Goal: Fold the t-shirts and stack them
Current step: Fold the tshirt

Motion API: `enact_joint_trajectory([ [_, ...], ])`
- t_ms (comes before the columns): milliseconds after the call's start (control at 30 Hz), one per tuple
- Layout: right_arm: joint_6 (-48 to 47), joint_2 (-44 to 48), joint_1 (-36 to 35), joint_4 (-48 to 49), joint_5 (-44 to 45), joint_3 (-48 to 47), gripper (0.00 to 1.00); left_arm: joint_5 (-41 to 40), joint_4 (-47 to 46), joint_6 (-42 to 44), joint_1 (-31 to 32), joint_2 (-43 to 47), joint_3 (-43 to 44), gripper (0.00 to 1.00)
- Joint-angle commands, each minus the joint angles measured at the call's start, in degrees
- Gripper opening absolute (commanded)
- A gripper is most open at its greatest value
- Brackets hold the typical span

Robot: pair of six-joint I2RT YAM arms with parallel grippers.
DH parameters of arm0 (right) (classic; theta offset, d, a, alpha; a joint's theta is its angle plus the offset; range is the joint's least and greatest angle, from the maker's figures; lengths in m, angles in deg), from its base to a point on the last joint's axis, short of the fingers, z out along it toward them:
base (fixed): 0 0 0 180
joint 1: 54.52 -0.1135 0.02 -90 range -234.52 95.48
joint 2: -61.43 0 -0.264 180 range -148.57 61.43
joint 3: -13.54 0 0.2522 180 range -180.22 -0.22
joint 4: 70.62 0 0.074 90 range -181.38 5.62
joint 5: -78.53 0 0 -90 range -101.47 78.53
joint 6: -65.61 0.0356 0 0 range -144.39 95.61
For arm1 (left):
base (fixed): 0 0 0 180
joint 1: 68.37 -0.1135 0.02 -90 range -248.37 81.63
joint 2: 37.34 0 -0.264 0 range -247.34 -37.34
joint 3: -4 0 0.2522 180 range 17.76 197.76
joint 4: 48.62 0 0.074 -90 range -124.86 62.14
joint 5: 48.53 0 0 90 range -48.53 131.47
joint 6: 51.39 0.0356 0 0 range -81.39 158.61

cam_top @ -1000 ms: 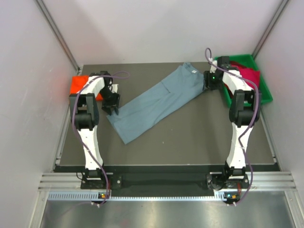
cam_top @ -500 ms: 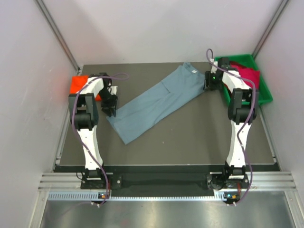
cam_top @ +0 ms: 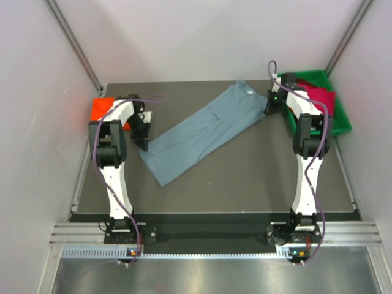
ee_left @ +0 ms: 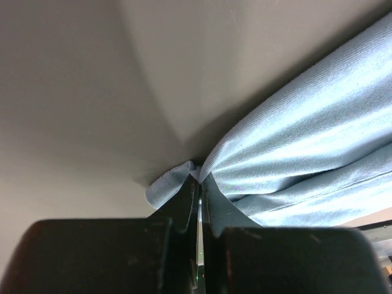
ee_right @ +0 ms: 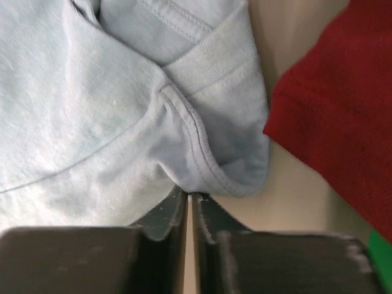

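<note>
The slate blue-grey t-shirt (cam_top: 202, 131) lies folded lengthwise in a long strip, running diagonally across the dark table. My left gripper (cam_top: 143, 142) is at its lower-left end. In the left wrist view the gripper (ee_left: 199, 179) is shut on a corner of the blue-grey cloth (ee_left: 306, 153). My right gripper (cam_top: 268, 108) is at the strip's upper-right end. In the right wrist view the gripper (ee_right: 191, 197) pinches the hemmed edge of the same t-shirt (ee_right: 122, 110). An orange-red t-shirt (cam_top: 100, 109) lies folded at the table's far left. A crimson t-shirt (cam_top: 321, 98) (ee_right: 343, 122) sits in the bin.
The green plastic bin (cam_top: 344, 120) stands at the table's back right, close beside my right gripper; a sliver of its rim (ee_right: 383, 260) shows in the right wrist view. White walls enclose the dark table (cam_top: 245, 177) on three sides.
Both grippers have gone from open to shut on the ends of the blue-grey t-shirt. The arms and the shirt have barely shifted.
</note>
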Motion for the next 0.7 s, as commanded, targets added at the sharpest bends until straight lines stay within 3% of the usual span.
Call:
enact_joint_trajectory([
  [0,0.07,-1.5,0.59,2.4,-0.86,-3.95,0.0,-0.55,1.43,0.63,-0.19,2.13,-1.3,0.0],
  [267,0.95,-6.94,0.24,3.54,-0.16,-12.91,0.0,4.36,3.28,0.63,0.69,8.71,-11.49,0.0],
  [433,1.92,-11.16,-0.37,5.73,0.11,-19.06,0.01,7.09,4.33,0.37,4.9,12.14,-17.99,0.0],
  [667,1.3,-15.38,-0.9,7.93,0.28,-25.4,0.01,11.14,5.22,0.37,10.35,12.85,-20.2,0.0],
])
